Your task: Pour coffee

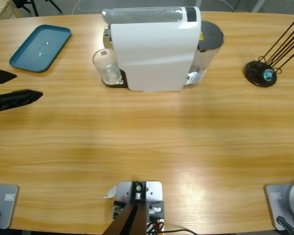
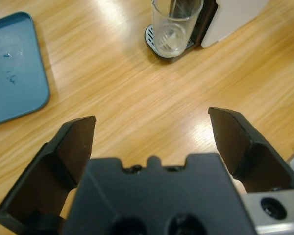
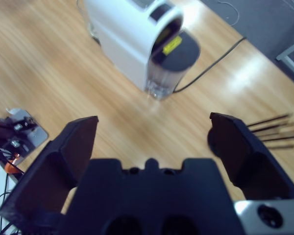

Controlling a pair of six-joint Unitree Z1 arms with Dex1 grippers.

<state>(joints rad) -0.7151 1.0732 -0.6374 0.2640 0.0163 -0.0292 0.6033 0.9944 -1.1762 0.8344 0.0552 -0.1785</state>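
Left end effector [image 2: 152, 129] spread wide, empty, well apart from glass [image 1: 107, 67] on coffee machine [image 1: 154, 49] drip tray; coffee not discernible. Approach step, seemingly; next: closing around glass squarely. Right end effector [image 3: 154, 134] wide, empty.

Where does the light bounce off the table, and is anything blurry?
High view: a pale sheen on the table near the bottom middle. Left wrist view: bright glare streaks beside the glass. Right wrist view: the coffee machine looks soft, with glare patches on the wood.
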